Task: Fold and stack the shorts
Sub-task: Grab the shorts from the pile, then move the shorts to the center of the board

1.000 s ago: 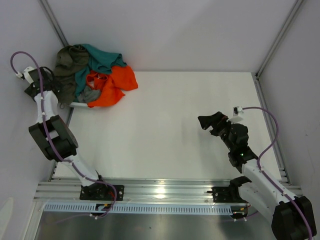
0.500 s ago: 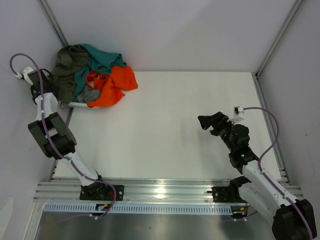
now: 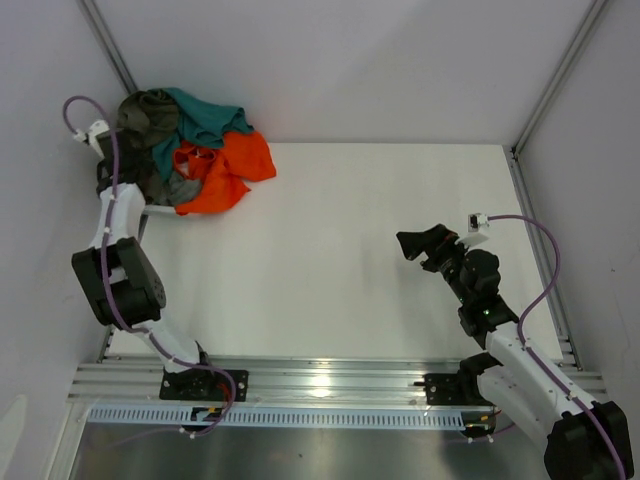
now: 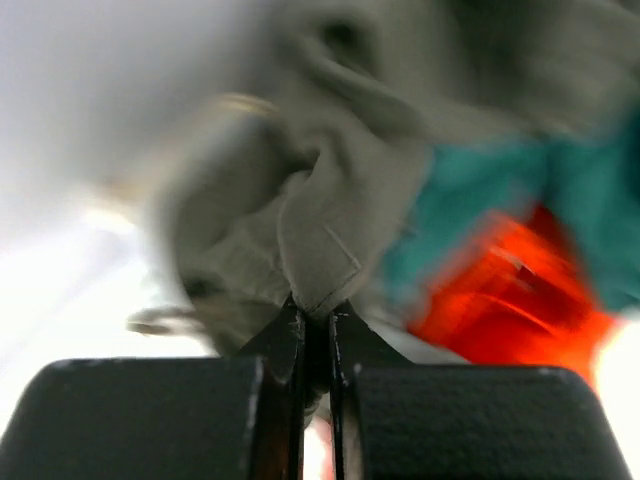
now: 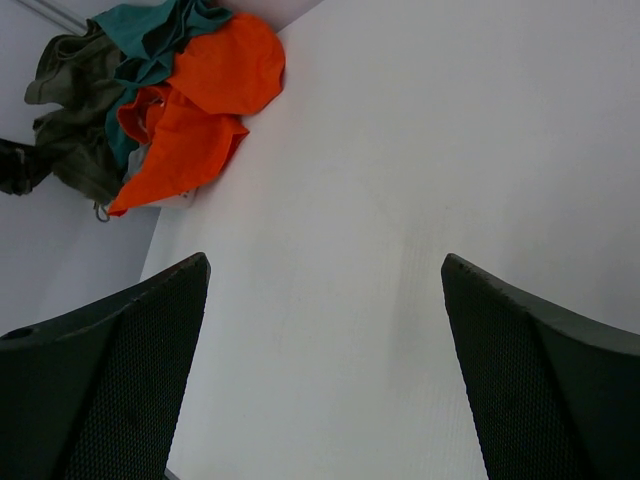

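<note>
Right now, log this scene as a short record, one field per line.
left gripper: shut on a fold of the olive-green shorts, at the pile's left side
right gripper: open, empty, over the bare table on the right
pile: teal shorts, orange shorts and grey shorts heaped with the olive-green pair in the far left corner
basket: white, only a bit of rim showing under the pile's near edge
folded so far: nothing; no stack laid out yet

4 shorts (image 3: 200, 150), 1 basket (image 3: 152, 210), 2 arms (image 3: 118, 283) (image 3: 505, 345)
</note>
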Robot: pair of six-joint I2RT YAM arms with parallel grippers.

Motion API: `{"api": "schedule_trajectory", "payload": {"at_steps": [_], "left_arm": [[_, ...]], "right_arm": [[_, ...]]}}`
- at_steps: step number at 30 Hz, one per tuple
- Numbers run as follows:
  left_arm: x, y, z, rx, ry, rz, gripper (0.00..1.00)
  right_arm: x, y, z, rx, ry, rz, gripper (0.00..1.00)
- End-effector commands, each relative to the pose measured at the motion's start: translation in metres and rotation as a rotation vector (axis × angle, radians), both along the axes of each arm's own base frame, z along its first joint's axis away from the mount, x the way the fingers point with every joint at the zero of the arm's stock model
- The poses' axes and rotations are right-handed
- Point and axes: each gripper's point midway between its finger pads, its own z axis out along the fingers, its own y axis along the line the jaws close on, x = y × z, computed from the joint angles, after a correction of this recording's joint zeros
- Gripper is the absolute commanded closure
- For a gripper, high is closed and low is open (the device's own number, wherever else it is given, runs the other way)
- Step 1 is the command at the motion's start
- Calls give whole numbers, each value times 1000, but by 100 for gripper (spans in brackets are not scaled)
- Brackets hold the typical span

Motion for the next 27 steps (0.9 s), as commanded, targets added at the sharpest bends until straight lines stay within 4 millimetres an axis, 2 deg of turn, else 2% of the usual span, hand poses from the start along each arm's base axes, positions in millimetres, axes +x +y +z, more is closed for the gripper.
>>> {"api": "schedule_trajectory", "payload": {"at_steps": [1,2,3,4,5,6,7,8,9,10,11,13,14,15,16,17,19,21,22,25,26,27], "left_arm": [[18,-93,106,41,-190,-144,100],[22,-125,135,42,-239,-193,100],[20,-137,158,42,-267,-197,100],[20,-155,168,43,-273,-227,100],[19,-188,204,53,-332,-281,100],[17,-207,236,65,-380,-305,100],[9,-217,260,107,-398,-301,100],[7,-256,267,118,-407,-372,100],[-2,-271,289,155,-444,-400,100],[-7,-286,291,171,-447,-407,100],[-17,-320,293,163,-458,-473,100],[-34,-343,287,122,-466,-532,98],[-39,-367,269,87,-459,-608,100],[-41,-378,238,41,-419,-640,100],[-61,-379,251,-3,-477,-654,100],[-65,-402,209,-29,-445,-733,100],[-86,-421,211,-49,-483,-786,100],[-95,-434,199,-24,-443,-828,100],[-103,-445,206,-26,-450,-864,100],[-114,-451,196,-23,-407,-906,100],[-119,-448,201,-27,-418,-911,100],[-121,-445,194,-20,-407,-911,100]], "right_arm": [[4,-3,17,-8,-56,-18,1],[3,-3,16,-11,-57,-19,1],[4,-4,16,-15,-57,-25,1],[5,-5,15,-17,-58,-28,1],[5,-5,15,-16,-56,-29,1],[5,-6,15,-21,-57,-34,1],[5,-6,15,-23,-57,-38,1],[5,-8,16,-25,-57,-45,1],[5,-9,17,-27,-61,-48,1],[5,-9,16,-31,-56,-53,1],[4,-9,16,-33,-55,-51,1],[6,-16,17,-41,-57,-93,1],[6,-18,16,-45,-50,-102,1],[7,-20,15,-50,-48,-113,0],[7,-21,15,-50,-50,-119,1],[7,-23,17,-53,-55,-126,0],[7,-26,15,-59,-49,-139,0],[7,-30,15,-73,-45,-160,0],[7,-32,18,-78,-52,-172,0],[5,-31,28,-89,-98,-153,0],[0,-27,30,-105,-128,-119,1],[-1,-23,39,-101,-175,-95,1]]}}
